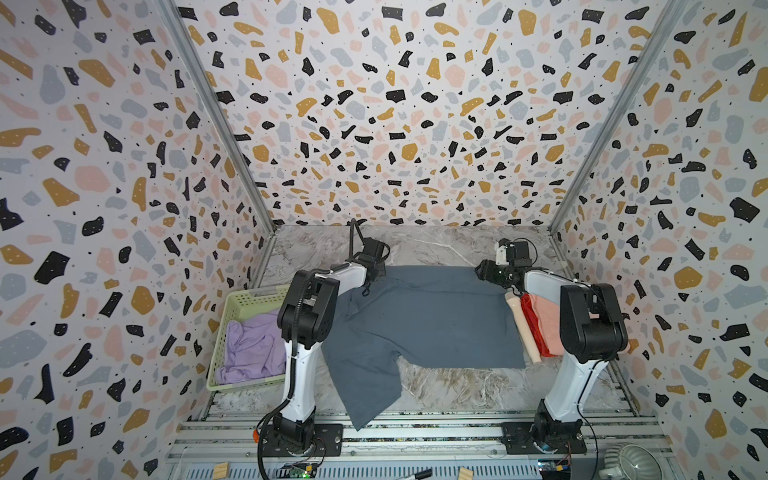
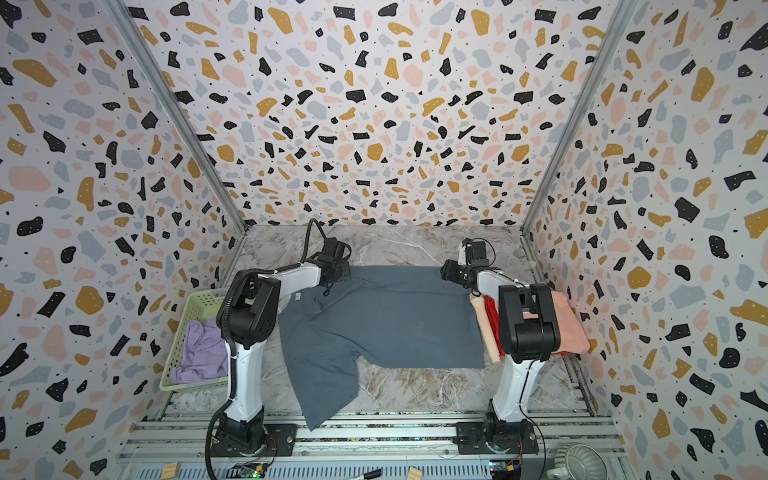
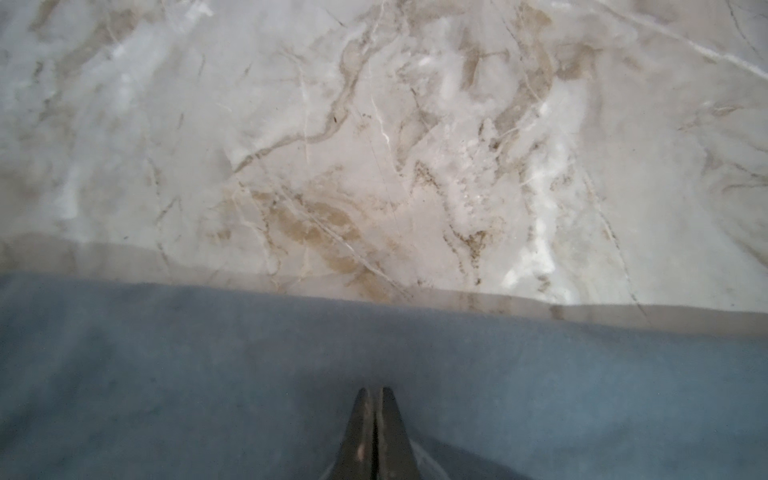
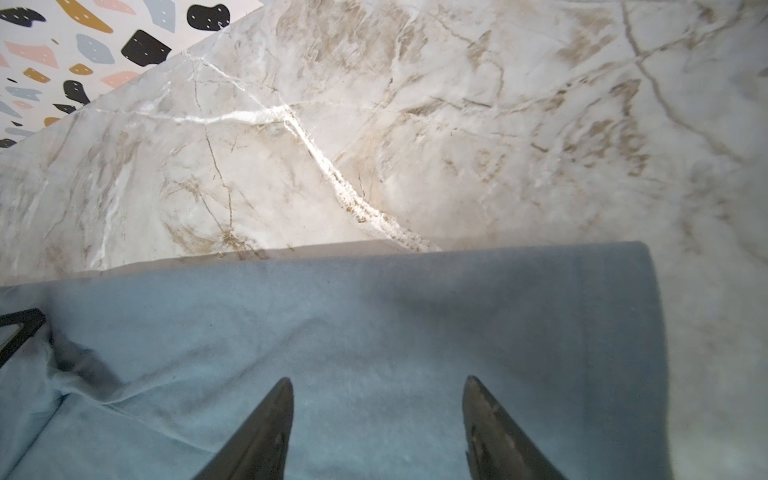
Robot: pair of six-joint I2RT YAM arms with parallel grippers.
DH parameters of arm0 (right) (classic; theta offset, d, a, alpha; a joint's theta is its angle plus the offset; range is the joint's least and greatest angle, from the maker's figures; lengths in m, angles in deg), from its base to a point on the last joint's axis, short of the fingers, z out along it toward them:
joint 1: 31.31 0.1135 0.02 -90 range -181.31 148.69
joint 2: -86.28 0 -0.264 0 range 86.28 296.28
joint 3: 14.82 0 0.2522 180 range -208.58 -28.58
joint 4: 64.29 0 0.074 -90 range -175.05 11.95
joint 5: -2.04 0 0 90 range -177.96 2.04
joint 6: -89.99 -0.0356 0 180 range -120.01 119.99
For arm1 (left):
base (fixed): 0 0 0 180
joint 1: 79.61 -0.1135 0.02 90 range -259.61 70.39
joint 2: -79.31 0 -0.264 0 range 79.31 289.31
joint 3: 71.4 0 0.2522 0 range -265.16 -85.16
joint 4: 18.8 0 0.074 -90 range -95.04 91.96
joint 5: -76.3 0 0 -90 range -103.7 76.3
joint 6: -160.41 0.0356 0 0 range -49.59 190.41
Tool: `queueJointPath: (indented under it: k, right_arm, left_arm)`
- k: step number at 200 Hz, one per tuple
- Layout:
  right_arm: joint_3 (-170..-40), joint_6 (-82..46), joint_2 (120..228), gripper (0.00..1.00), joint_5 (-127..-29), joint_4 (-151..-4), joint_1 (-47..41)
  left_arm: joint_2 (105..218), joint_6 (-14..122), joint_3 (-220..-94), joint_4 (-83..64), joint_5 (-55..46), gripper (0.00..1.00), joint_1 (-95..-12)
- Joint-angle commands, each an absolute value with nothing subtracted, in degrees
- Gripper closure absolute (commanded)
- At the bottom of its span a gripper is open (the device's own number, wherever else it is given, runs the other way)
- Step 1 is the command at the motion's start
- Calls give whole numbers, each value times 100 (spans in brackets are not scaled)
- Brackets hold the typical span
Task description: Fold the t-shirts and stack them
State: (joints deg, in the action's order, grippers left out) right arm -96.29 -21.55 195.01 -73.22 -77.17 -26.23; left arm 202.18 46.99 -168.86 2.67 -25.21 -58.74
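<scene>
Sprawling over the marbled desk [image 1: 440, 388], the soft slate t-shirt [image 1: 428, 316] lies wrinkled. Only the wrist views show the left hand [image 3: 375, 392] pinched tight and the right hand [image 4: 378, 380] spread wide over cloth.

Slate blue-grey t-shirt [image 2: 390, 324] spread across marble worktop [image 2: 415, 386], one part trailing over near edge onto aluminium rails [image 2: 374, 436]. Small white neck label [image 2: 298, 296] showing at shirt's left side. Left gripper [image 2: 338, 275] down at far left corner of shirt, right gripper [image 2: 448, 272] at far right corner; jaw state unreadable from here. Pale green basket [image 2: 179, 332] at left, lilac t-shirt [image 2: 201, 349] crumpled inside. At right, partly behind right arm: salmon pink t-shirt [image 2: 571, 328] folded over red t-shirt [image 2: 492, 316], cream folded piece [image 2: 486, 332] just beside.
</scene>
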Motion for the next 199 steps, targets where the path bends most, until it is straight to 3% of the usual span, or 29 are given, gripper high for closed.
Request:
queueJointPath:
  k: [1,38,93,105,129,148,199]
  right_arm:
    - [-9686,-2114,19413,36,-7381,-7716,-2682]
    - [-9601,-2140,19377,36,-7341,-7675,-2757]
    - [-9490,-2108,19337,36,-7336,-7660,-2912]
    - [-9489,-2114,19358,36,-7318,-7666,-2946]
    - [-9530,-2124,19368,36,-7303,-7709,-2999]
    - [-9554,-2139,19329,36,-7269,-7715,-3001]
    - [-9610,-2167,19202,36,-7061,-7716,-2837]
  left_arm:
    - [19783,4641,-16741,201,-2600,100,-5850]
    - [19206,4613,-16356,282,-2518,100,-5743]
    - [17172,4325,-14622,424,-949,100,-5294]
    - [16757,4410,-14401,579,-801,78,-5194]
    - [16124,4551,-14209,729,-1110,57,-5208]
    - [16059,4679,-14250,727,-1649,55,-5405]
    - [17160,4755,-14443,377,-1634,53,-5982]
